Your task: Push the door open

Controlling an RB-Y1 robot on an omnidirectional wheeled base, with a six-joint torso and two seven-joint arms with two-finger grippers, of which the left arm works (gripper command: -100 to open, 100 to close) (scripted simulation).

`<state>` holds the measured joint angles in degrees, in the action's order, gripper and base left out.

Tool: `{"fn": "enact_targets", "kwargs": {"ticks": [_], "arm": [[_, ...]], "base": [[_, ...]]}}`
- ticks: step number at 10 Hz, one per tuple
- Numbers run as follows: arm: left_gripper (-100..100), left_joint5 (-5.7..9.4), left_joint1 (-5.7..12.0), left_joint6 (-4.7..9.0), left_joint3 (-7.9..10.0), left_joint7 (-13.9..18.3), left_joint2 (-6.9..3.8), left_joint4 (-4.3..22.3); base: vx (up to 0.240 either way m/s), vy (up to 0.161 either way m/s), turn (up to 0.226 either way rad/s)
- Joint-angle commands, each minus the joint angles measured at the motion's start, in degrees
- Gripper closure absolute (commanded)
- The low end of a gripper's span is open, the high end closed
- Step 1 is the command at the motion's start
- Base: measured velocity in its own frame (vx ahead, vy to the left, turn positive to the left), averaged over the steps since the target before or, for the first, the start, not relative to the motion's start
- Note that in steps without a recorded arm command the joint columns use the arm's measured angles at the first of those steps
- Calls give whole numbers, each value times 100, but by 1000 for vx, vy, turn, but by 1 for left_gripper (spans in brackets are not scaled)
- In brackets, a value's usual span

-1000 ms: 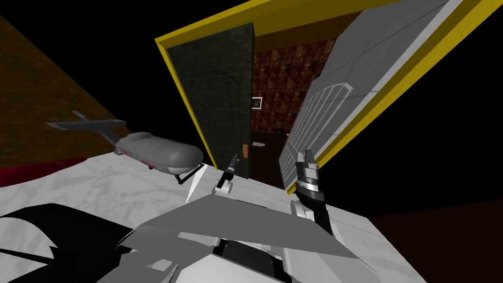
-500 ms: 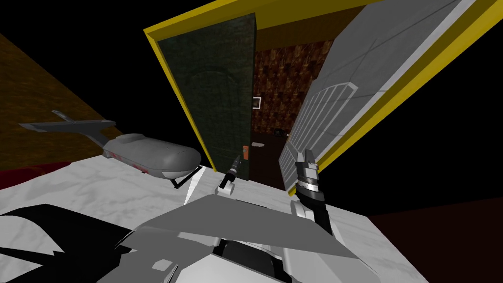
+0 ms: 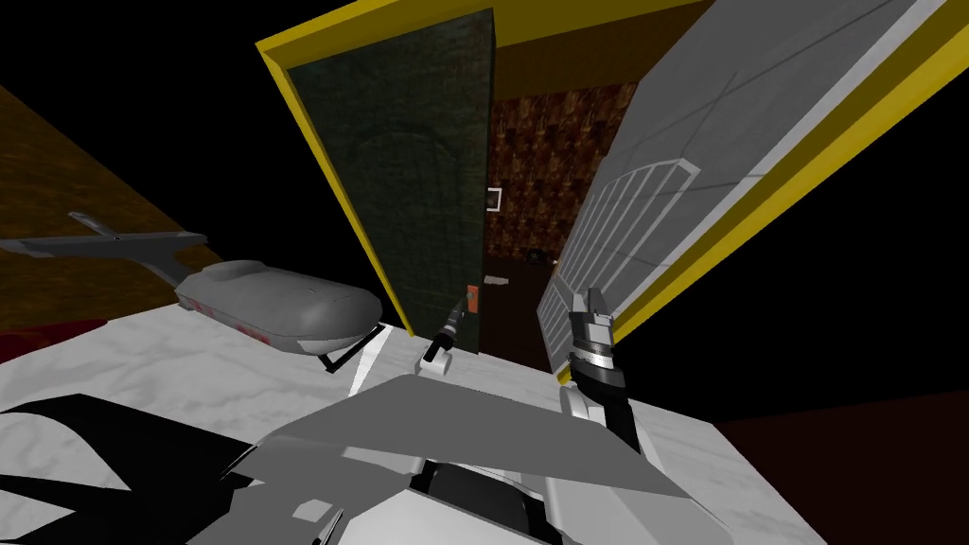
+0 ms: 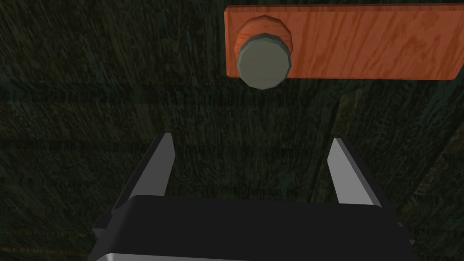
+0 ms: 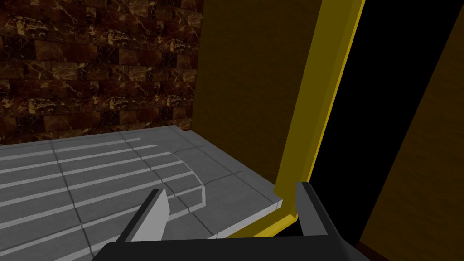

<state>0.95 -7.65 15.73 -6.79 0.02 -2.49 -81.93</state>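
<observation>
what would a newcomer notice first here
The bright yellow door frame around a dark green door, straight ahead. On that door an orange wooden plate carries a grey knob, just beyond the open left gripper. A grey helicopter model sits left of the frame.

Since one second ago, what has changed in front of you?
I seem to have moved closer: the dark green door looks larger, and the grey helicopter slid left in view. The left gripper stays open beside the grey knob; the right gripper stays open too.
</observation>
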Motion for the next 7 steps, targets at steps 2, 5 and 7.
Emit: {"fn": "enact_targets", "kwargs": {"ticks": [2, 5, 7], "arm": [[-100, 5, 67, 1, 44, -2, -27, 70], [-100, 11, 160, 13, 102, -8, 50, 180], [-100, 11, 173, 13, 108, -9, 67, 191]], "base": [[216, -29, -18], [198, -20, -17], [121, -14, -10]]}}
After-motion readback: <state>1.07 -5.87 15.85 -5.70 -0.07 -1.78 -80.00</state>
